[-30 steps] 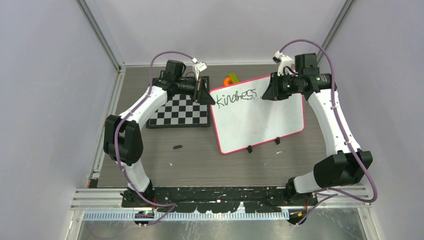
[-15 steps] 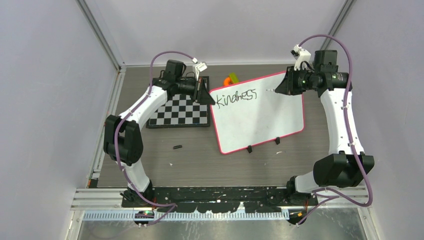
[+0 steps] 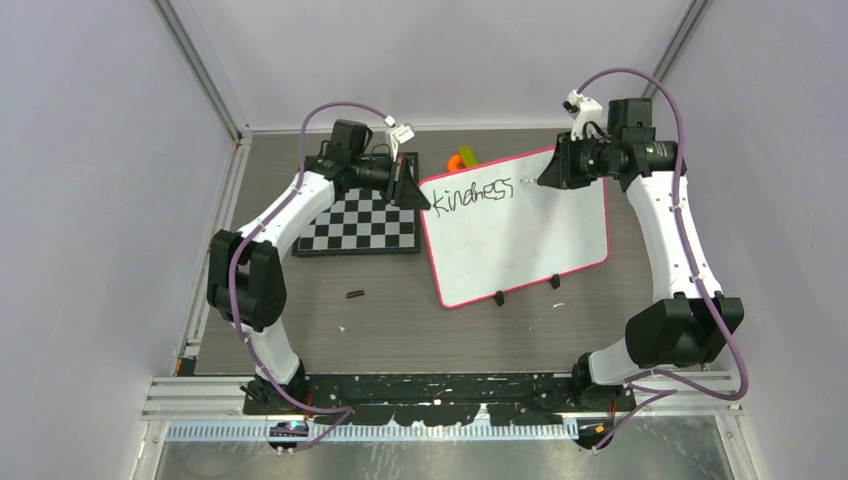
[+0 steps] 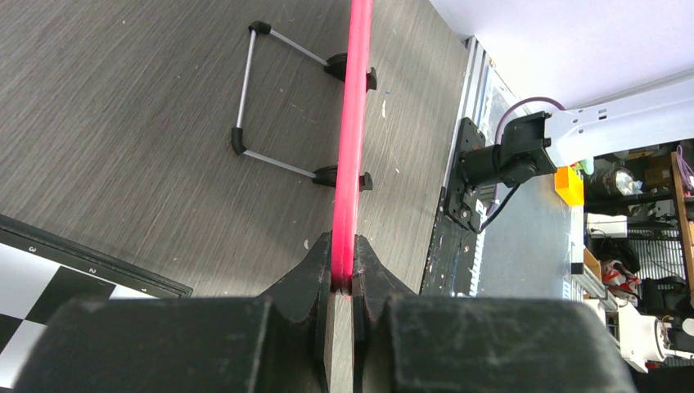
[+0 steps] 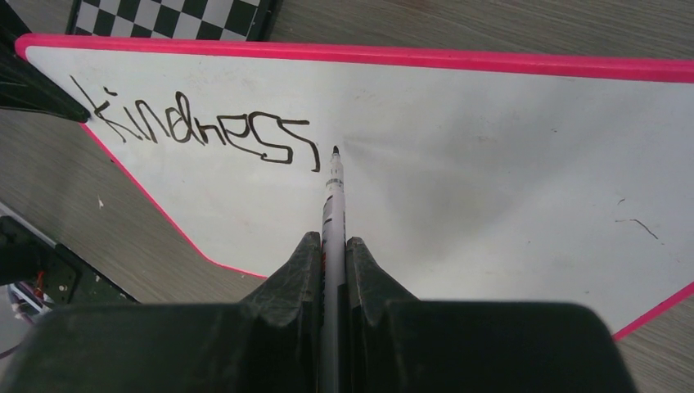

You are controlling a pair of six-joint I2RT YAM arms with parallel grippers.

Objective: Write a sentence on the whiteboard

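Observation:
The whiteboard (image 3: pixel 520 245), white with a pink frame, lies tilted at the table's middle. One word of the sentence (image 3: pixel 478 193), "kindness", is written in black near its far-left corner; it also shows in the right wrist view (image 5: pixel 205 131). My left gripper (image 3: pixel 414 196) is shut on the board's pink frame (image 4: pixel 353 123), pinched between the jaws (image 4: pixel 344 278). My right gripper (image 3: pixel 548 178) is shut on a white marker (image 5: pixel 333 192), seen between its jaws (image 5: pixel 331 246). The black tip sits just right of the last "s"; I cannot tell if it touches the board.
A black-and-white checkerboard (image 3: pixel 360 225) lies left of the whiteboard, under my left arm. An orange and green object (image 3: pixel 462 158) sits behind the board. A small black piece (image 3: pixel 353 294) lies on the table. Two black clips (image 3: pixel 498 297) are on the board's near edge.
My right gripper lifted away to the right from the end of "kindness", then came back left; the marker tip is now just past the last letter. The left gripper and board have not moved.

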